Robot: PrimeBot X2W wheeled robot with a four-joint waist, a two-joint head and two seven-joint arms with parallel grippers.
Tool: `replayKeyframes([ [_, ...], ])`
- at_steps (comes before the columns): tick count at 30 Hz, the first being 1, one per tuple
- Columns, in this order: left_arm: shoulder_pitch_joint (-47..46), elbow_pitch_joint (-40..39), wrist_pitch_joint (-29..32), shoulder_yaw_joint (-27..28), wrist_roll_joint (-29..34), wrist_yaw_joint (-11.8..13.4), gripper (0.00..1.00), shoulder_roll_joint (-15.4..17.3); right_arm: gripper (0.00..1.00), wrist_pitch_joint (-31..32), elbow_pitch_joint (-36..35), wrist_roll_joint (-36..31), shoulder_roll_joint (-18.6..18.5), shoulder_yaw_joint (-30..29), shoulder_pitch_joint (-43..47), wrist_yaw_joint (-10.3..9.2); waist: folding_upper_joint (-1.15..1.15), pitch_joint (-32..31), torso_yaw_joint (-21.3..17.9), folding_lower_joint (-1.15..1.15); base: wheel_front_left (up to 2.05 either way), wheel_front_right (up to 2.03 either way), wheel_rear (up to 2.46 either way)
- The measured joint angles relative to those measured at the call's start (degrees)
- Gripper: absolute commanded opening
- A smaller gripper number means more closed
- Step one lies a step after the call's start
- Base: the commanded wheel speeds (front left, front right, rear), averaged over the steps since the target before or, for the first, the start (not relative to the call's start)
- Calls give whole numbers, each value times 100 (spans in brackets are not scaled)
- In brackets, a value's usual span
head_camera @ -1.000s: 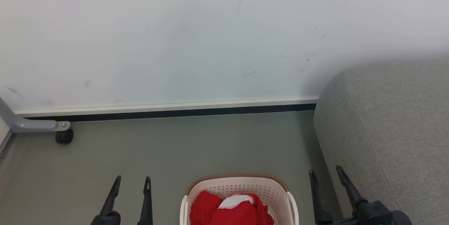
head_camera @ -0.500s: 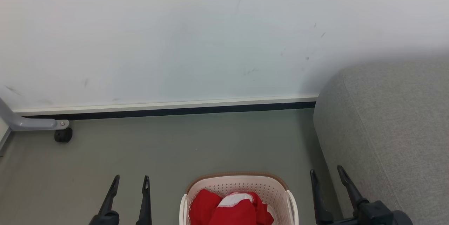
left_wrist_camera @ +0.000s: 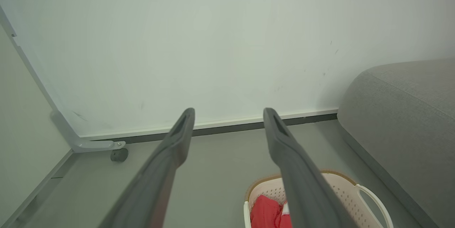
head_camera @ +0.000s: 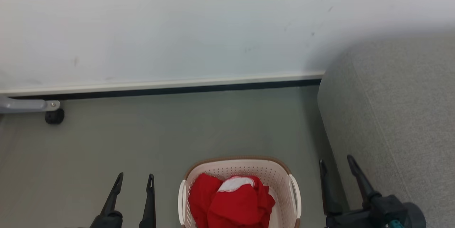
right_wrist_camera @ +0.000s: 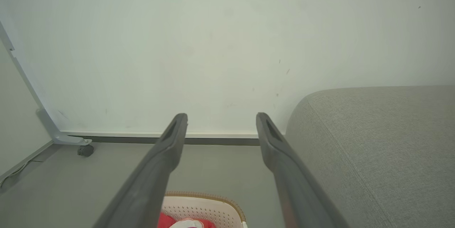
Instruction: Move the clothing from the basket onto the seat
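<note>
Camera tipped down | basket on grey floor near seat, white wall behind | both jaws spread

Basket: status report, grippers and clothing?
Left gripper open, empty. Right gripper open, empty. Clothing in basket, not yet on seat. No obstruction seen.

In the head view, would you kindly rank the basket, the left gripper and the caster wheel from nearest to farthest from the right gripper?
1. Basket, just left of the right gripper.
2. Left gripper, past the basket's other side.
3. Caster wheel, far left by the wall.
</note>
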Motion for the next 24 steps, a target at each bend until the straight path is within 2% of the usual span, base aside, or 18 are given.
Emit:
replayKeyframes([
  [9,-469,183,0,-216,105,-143,100,-21,100,-1,-170,-42,-73,-222,-599,0,0,665,-109,1,0,0,0],
  [24,-1851,1413,213,-1104,583,-504,100,-229,100,-43,-509,-42,-112,-516,-1917,0,1,1983,-453,2,0,0,0],
])
